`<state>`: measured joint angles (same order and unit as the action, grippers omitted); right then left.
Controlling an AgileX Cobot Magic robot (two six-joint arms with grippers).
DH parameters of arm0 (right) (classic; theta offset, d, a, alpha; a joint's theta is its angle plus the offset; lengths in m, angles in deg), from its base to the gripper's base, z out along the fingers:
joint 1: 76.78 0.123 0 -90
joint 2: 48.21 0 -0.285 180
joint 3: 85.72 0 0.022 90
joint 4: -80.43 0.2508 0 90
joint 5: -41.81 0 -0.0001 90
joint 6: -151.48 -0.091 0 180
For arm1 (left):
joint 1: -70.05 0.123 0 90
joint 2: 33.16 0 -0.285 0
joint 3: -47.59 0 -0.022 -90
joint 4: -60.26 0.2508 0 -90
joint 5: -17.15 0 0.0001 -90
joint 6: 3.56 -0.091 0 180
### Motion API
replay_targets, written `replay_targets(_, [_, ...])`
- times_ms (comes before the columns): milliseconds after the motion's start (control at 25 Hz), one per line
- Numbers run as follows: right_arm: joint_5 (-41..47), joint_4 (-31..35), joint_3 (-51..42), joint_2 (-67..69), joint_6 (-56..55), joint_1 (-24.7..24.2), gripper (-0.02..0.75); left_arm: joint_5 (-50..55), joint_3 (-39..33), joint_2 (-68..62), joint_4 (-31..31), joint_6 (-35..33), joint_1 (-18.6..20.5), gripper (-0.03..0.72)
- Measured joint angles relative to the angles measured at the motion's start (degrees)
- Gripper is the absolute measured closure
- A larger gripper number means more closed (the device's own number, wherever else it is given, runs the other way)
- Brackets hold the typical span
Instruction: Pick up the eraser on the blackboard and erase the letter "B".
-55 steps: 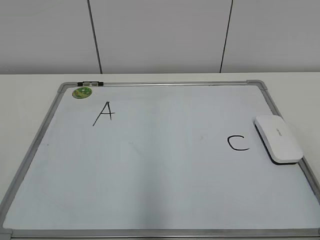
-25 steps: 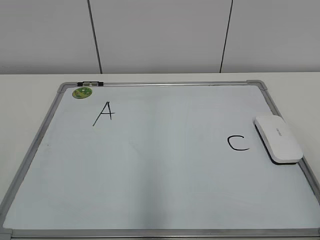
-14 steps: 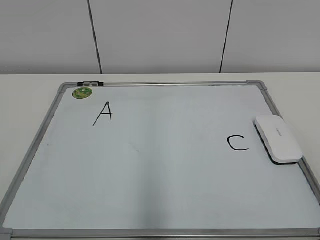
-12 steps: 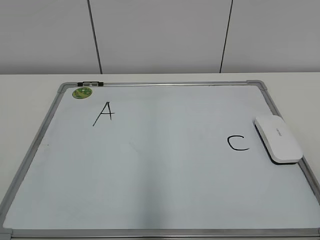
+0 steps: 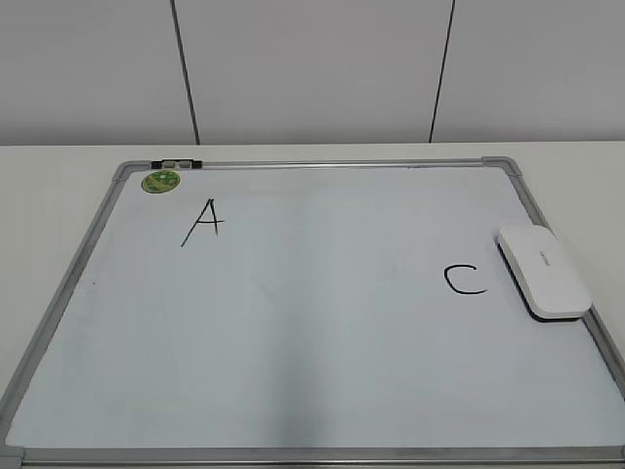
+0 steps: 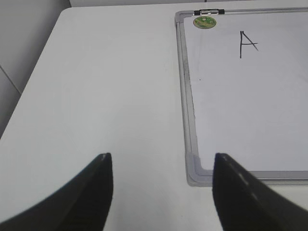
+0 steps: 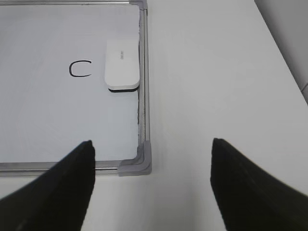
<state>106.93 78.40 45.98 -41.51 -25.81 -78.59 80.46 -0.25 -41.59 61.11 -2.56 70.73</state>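
Observation:
The blackboard (image 5: 293,322) is a white dry-erase board with a silver-grey frame, lying flat on the table. The white eraser (image 5: 543,271) lies at its right edge, next to a black "C" (image 5: 465,280); it also shows in the right wrist view (image 7: 122,64). A black "A" (image 5: 203,221) sits at the upper left. No letter "B" shows; only faint smudges mark the middle of the board. My left gripper (image 6: 161,161) is open and empty above the table beside the board's near left corner. My right gripper (image 7: 151,147) is open and empty above the near right corner.
A small round green magnet (image 5: 160,181) sits at the board's far left corner beside a black clip (image 5: 176,162). White table surface (image 6: 106,96) lies left of the board and also right of it (image 7: 211,82). A white panelled wall stands behind.

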Motion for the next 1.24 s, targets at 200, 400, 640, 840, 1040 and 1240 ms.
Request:
replay_targets(200, [0.00,0.00,0.00,0.00,0.00,0.00,0.163,0.00,0.00,0.00,0.00,0.00,0.00,0.235])
replay_targets(400, [0.00,0.00,0.00,0.00,0.00,0.00,0.164,0.00,0.00,0.00,0.00,0.00,0.00,0.255])
replay_targets(640, [0.00,0.00,0.00,0.00,0.00,0.00,0.164,0.00,0.00,0.00,0.00,0.00,0.00,0.261])
replay_targets(840, [0.00,0.00,0.00,0.00,0.00,0.00,0.164,0.00,0.00,0.00,0.00,0.00,0.00,0.262])
replay_targets(1040, [0.00,0.00,0.00,0.00,0.00,0.00,0.164,0.00,0.00,0.00,0.00,0.00,0.00,0.268])
replay_targets(1240, [0.00,0.00,0.00,0.00,0.00,0.00,0.164,0.00,0.00,0.00,0.00,0.00,0.00,0.269])
